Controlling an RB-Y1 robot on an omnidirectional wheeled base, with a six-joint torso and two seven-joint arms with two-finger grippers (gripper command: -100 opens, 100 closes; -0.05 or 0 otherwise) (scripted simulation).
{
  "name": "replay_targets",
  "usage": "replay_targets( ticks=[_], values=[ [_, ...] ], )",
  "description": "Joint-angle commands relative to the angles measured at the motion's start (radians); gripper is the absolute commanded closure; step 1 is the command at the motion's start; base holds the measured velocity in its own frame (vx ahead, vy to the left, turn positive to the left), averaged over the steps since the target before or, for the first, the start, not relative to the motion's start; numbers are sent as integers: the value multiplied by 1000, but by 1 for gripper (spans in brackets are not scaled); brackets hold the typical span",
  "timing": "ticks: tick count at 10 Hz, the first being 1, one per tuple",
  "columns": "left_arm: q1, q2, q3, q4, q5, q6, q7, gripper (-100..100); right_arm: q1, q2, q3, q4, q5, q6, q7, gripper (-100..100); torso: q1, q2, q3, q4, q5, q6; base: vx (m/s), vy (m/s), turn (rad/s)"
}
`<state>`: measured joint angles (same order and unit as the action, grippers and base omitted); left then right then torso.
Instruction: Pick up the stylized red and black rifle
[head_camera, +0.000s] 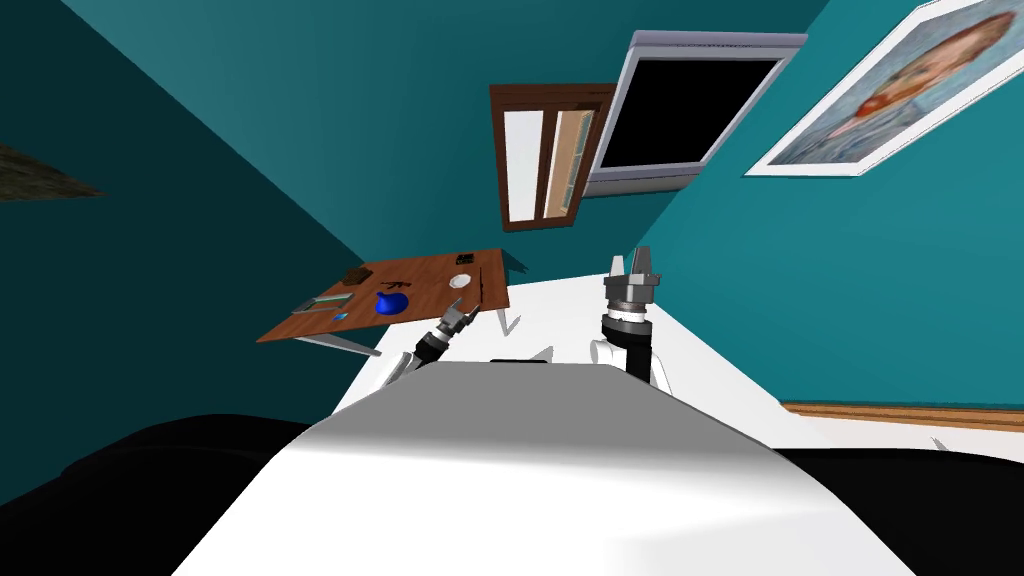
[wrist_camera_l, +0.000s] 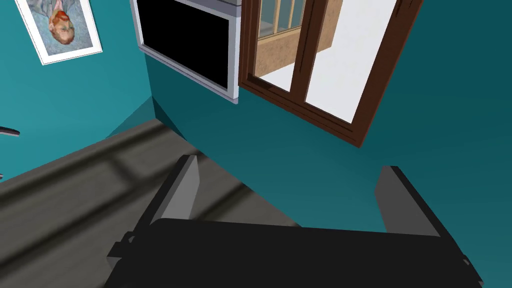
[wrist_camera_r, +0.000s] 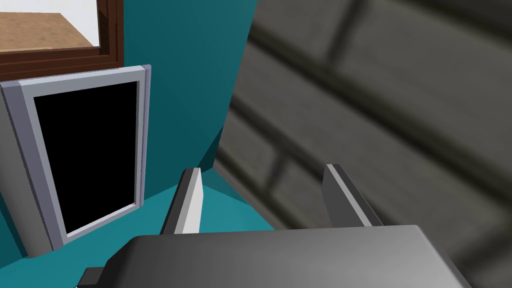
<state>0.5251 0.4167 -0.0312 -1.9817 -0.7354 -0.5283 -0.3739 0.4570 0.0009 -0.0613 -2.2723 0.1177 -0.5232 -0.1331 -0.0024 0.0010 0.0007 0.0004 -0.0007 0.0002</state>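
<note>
The rifle (head_camera: 393, 286) is a small dark reddish shape lying flat near the middle of a brown table (head_camera: 430, 300) ahead and to my left. My left gripper (head_camera: 463, 317) hangs just off the table's near right edge, short of the rifle, with its fingers (wrist_camera_l: 186, 186) open and nothing between them. Further right, away from the table, my right gripper (head_camera: 632, 264) is raised and points upward. Its fingers (wrist_camera_r: 192, 202) are also open and empty.
On the table a blue rounded object (head_camera: 391, 303) sits right beside the rifle, with a white dish (head_camera: 461, 281), a brown box (head_camera: 354, 273) and a flat tray (head_camera: 322, 303) around them. Teal walls close in behind. A brown-framed window sits beyond.
</note>
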Motion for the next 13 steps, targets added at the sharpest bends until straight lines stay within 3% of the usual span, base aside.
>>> replay_targets(
  ticks=[1,2,3,5,6,7,8,10,11,12,13],
  values=[
    [3,9,-9,11,-50,-3,-22,-100,0,0,0,0,0,0,0,0,0,0,0,0,0,0,-10,-54,-73],
    [3,9,-9,11,-63,-3,-22,-100,0,0,0,0,0,0,0,0,0,0,0,0,0,0,-3,-24,5],
    [4,38,-21,43,-102,-11,-57,-100,0,0,0,0,0,0,0,0,1,0,0,0,0,-1,-4,-58,-155],
    [4,38,-21,43,-140,-11,-57,-100,0,0,0,0,0,0,0,0,0,0,0,0,0,0,-2,-39,-23],
    [3,69,-33,76,-181,-19,-93,-100,0,0,0,0,0,0,0,0,2,-1,0,0,0,-1,1,-59,-146],
    [3,69,-33,76,-215,-19,-93,-100,0,0,0,0,0,0,0,0,0,-1,0,0,0,0,5,-54,-75],
    [2,101,-45,99,-247,-26,-119,-100,0,0,0,0,0,0,0,0,0,-1,0,0,0,-1,18,-61,-188],
    [2,101,-45,109,-298,-26,-127,-100,0,0,0,0,0,0,0,0,0,-2,-1,0,0,-1,12,-35,-15],
    [1,135,-58,142,-333,-32,-161,-100,0,0,0,0,0,0,0,0,2,-1,-1,0,0,-1,16,-39,-184],
    [1,135,-58,142,-366,-32,-161,-100,0,0,0,0,0,0,0,0,1,-2,-1,0,0,0,22,-33,-79],
    [0,170,-71,175,-400,-39,-194,-100,0,0,0,0,0,0,0,0,1,-2,-1,0,0,-1,40,-46,-145]
  ],
)
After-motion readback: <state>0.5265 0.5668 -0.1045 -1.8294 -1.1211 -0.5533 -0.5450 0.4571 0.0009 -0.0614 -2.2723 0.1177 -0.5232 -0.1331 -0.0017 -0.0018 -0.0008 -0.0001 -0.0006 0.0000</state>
